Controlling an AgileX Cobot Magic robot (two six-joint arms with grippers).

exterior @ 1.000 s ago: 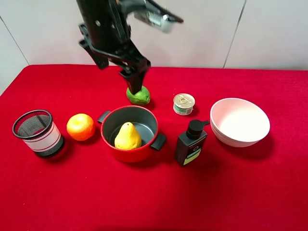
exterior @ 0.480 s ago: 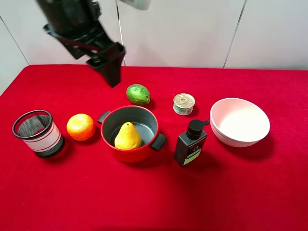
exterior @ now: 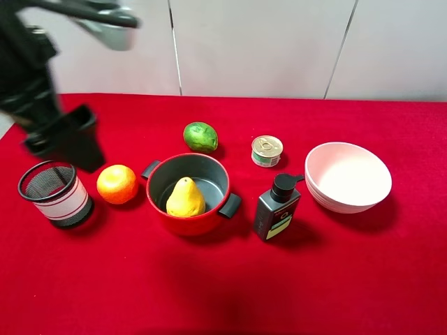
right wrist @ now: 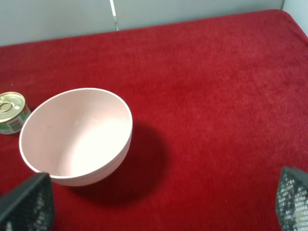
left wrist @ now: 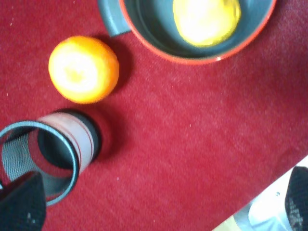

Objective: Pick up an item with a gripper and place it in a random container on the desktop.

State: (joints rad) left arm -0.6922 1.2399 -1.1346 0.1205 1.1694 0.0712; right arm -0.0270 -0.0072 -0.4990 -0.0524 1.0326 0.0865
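The yellow pear (exterior: 185,198) stands upright inside the red pot (exterior: 209,222) with a dark grey inside, near the middle of the red desktop (exterior: 223,293). In the left wrist view the pear (left wrist: 206,20) and the pot (left wrist: 154,38) show at one edge. My left gripper (exterior: 75,146) is open and empty, blurred, high over the left of the table between the mesh cup and the orange, well apart from the pot. Its fingertips (left wrist: 21,204) stand wide apart. My right gripper (right wrist: 159,204) is open and empty above the pink bowl's side of the table.
A round orange (exterior: 116,183) lies left of the pot and a black mesh cup (exterior: 54,193) further left. A green fruit (exterior: 200,137) sits behind the pot. A small tin (exterior: 267,151), a dark pump bottle (exterior: 276,208) and a pale pink bowl (exterior: 348,176) stand to the right.
My left arm has swung from above the green fruit to the far left and forward, ending over the mesh cup and orange. The pear stays in the pot.
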